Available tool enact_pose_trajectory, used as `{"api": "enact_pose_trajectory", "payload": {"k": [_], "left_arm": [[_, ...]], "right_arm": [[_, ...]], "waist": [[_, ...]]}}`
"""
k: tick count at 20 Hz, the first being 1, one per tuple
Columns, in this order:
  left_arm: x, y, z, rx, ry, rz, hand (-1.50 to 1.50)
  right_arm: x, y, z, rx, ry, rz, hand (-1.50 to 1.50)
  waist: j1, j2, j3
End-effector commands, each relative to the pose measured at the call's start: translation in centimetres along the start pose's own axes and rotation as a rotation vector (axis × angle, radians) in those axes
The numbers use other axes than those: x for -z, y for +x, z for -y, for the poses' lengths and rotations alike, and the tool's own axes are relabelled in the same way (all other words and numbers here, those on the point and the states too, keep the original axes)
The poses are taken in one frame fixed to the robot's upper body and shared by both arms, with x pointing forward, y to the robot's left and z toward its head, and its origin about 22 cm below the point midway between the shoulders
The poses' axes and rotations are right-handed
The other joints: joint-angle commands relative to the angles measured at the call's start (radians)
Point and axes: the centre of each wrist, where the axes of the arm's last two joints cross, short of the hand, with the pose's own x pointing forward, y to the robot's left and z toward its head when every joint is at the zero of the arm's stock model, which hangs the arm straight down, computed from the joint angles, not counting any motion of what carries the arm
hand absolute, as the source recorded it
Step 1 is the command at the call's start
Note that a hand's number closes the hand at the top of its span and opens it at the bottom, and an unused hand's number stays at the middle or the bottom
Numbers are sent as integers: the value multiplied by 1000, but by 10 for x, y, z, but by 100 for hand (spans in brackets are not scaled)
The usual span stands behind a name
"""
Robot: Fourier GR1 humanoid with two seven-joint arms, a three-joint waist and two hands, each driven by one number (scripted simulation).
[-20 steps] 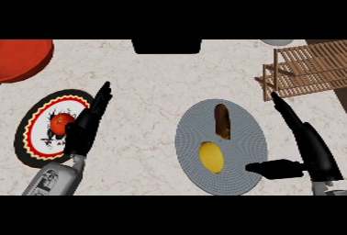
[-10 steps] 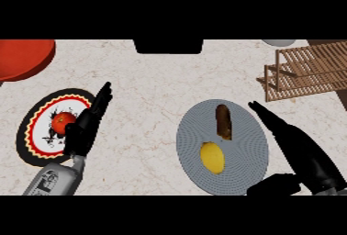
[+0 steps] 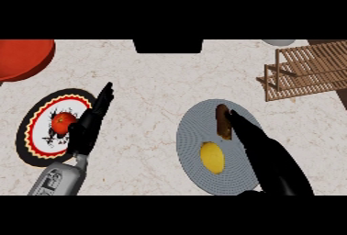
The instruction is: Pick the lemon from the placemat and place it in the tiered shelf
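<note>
Lemon (image 3: 212, 157) is seen lying on grey placemat (image 3: 193, 133), lower middle, long axis running up-down in the view. Brown oblong item (image 3: 221, 121) is set just above it. Right hand (image 3: 261, 151) is held over placemat just right of lemon, fingers straight, nothing held. Tiered shelf (image 3: 305, 69) is located upper right, well apart. Left hand (image 3: 92, 124) is seen open beside patterned plate (image 3: 41, 137) with tomato (image 3: 64, 121).

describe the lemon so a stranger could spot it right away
Find the round grey placemat at the counter's lower right, beside the right hand. The lemon lies on its lower part: a yellow oval, unlike the dark brown item above it.
</note>
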Motion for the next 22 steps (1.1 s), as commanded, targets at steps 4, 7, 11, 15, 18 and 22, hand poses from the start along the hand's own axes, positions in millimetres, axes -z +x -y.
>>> {"api": "enact_pose_trajectory", "payload": {"k": [4,7,11,15,18,22], "left_arm": [[1,19,7,10,14,9,0],[-4,1,-3,5,4,-4,0],[1,-8,-6,1,3,-3,0],[2,11,-3,7,4,0,0],[2,-8,4,4,-4,2,0],[4,9,10,-10,-16,-14,0]], "right_arm": [[3,10,-7,-31,-22,-32,-150],[13,4,-7,-31,-39,-66,-150],[12,7,-17,-16,-14,-52,-150],[11,28,-27,-33,-26,-67,-150],[25,16,-36,-22,-28,-92,-150],[12,14,-43,-16,-26,-95,-150]], "waist": [[0,0,1],[1,1,1],[-1,1,1],[1,0,0],[-1,1,0],[-2,0,1]]}}
